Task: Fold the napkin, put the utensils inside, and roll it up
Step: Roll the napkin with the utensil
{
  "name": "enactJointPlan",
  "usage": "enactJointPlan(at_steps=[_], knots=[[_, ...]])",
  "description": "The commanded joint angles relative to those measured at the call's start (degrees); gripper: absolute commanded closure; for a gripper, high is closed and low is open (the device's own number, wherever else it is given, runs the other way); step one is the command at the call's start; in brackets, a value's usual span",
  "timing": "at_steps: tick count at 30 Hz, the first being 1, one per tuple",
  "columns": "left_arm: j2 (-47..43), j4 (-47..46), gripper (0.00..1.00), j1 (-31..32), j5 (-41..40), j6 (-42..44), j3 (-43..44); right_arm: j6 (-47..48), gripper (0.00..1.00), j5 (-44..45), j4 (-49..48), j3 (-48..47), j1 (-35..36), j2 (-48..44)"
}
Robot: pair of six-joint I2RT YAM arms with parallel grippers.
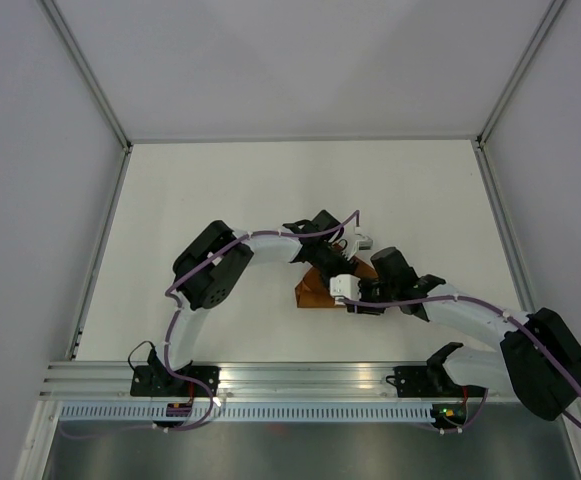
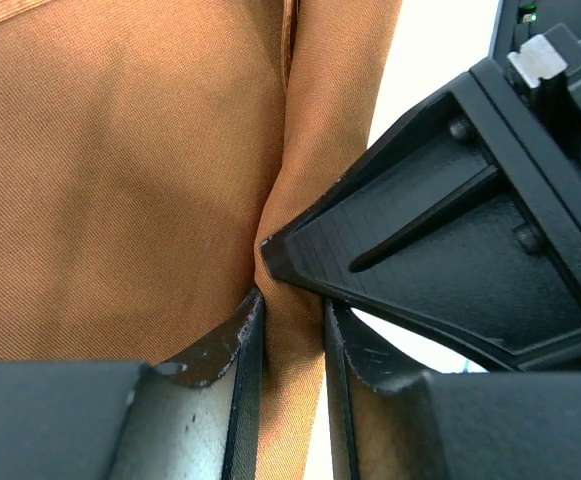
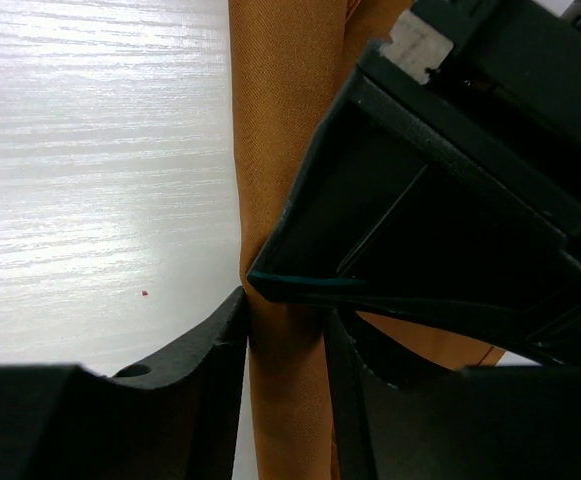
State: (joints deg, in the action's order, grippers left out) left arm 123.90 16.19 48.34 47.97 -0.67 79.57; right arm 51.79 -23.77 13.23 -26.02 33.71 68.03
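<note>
My left hand [image 2: 292, 306] is clenched on a narrow upright pleat of the rust-orange, faintly shiny cloth napkin [image 2: 120, 180]. The fabric runs straight down between the two dark fingers [image 2: 220, 350] and fills the gap. My right hand [image 3: 285, 305] is still closing the same way, with a thin ridge of the napkin between its black pads. In each wrist view the other hand's wedge-shaped black fingertip [image 2: 420, 230] pushes in from the upper right and touches the cloth just above my own fingers, so the two hands meet nose to nose on one fold.

Left of the ridge, the left wrist camera shows a broad, smooth spread of cloth with soft shading. The right wrist camera shows bare white wood-grain counter [image 3: 100, 150] there, with a tiny red speck [image 3: 145, 293] on it.

From above, the napkin [image 1: 315, 292] is gathered into a small bunched shape near the middle of the counter, mostly covered by both wrists. The two arms curve in from either side.
</note>
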Motion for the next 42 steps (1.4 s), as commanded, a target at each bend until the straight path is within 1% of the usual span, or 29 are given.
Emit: enactJointPlan(at_steps=[1,3,4,5,7,8,15,16,18,23,26,29,30,31,32,33,34,35,36,37,39,40,42], knots=[[5.92,9.74,0.82,-0.17,-7.98,0.4,-3.02,-0.37,0.6,1.44,-1.81,1.06,0.74,1.67],[5.83,9.74,0.77,-0.35,-7.8,0.49,-2.93,-0.11,0.68,1.8,-1.81,1.15,0.74,2.37],[5.74,9.83,0.76,-0.44,-7.71,0.49,-2.93,-0.02,0.78,1.8,-1.63,1.15,0.74,2.54],[5.57,9.83,0.72,-0.61,-7.97,0.49,-2.84,0.15,0.81,1.8,-1.28,1.06,0.83,2.72],[4.61,9.39,0.71,-1.05,-8.06,0.49,-2.93,0.85,0.84,1.62,-0.32,0.97,0.74,2.81],[4.17,9.13,0.7,-1.23,-8.24,0.32,-2.84,1.12,0.87,1.62,0.82,0.71,0.74,2.9],[-1.81,6.41,0.65,-3.42,-9.91,-0.65,-2.32,3.23,0.95,0.13,7.85,-2.37,0.74,4.83],[-2.34,5.97,0.62,-3.77,-10.08,-1.43,-2.05,3.4,0.96,-0.22,9.08,-2.89,0.74,5.01],[-4.27,5.61,0.59,-4.82,-11.13,-2.4,-1.35,3.41,0.96,-0.84,9.88,-3.25,0.74,5.27],[-7.52,4.12,0.59,-7.72,-15.08,-7.32,-0.82,2.97,0.97,-1.54,11.11,-4.21,0.74,5.44],[-10.95,2.89,0.59,-10.1,-19.04,-10.14,-2.83,2.7,0.97,-2.33,11.99,-5.27,0.74,6.32],[-16.92,-1.32,0.59,-11.42,-24.14,-11.99,-7.4,2.7,0.97,-3.12,13.04,-6.5,0.65,7.82],[-18.5,-4.29,0.59,-12.03,-25.89,-12.51,-8.8,2.88,0.98,-3.56,13.39,-6.93,0.65,8.34],[-22.52,-5.97,0.59,-12.3,-29.12,-13.39,-12.21,3.05,0.98,-4.09,14.53,-7.98,0.56,9.57],[-24.39,-9.64,0.59,-12.74,-30.03,-13.4,-13.99,3.23,0.98,-4.87,14.97,-8.51,0.56,10.19],[-26.75,-11.33,0.59,-12.91,-31.69,-13.48,-15.74,3.4,0.98,-5.23,15.59,-9.74,0.48,10.8],[-30.43,-12.66,0.59,-12.92,-35.45,-13.92,-19.24,3.49,0.98,-5.5,16.55,-10.36,0.39,12.2],[-32.82,-14.41,0.6,-13.09,-37.49,-14.18,-21.1,3.58,0.98,-5.85,17.0,-10.98,0.3,12.82],[-34.84,-18.43,0.59,-13.18,-39.25,-15.06,-23.12,3.67,0.99,-6.2,17.78,-12.29,-0.14,13.44],[-39.3,-20.56,0.59,-13.27,-42.14,-15.59,-27.06,3.93,0.99,-6.81,18.49,-12.91,-0.31,14.84],[-43.54,-24.6,0.59,-13.36,-43.92,-16.12,-31.12,4.46,0.99,-8.39,19.72,-15.27,-1.71,16.43],[-46.0,-28.8,0.58,-13.36,-45.58,-16.82,-35.14,5.24,0.99,-8.75,21.2,-16.16,-2.24,18.52],[-52.15,-33.12,0.55,-13.27,-46.99,-18.13,-39.21,5.78,0.99,-9.88,23.14,-18.96,-3.73,20.99]])
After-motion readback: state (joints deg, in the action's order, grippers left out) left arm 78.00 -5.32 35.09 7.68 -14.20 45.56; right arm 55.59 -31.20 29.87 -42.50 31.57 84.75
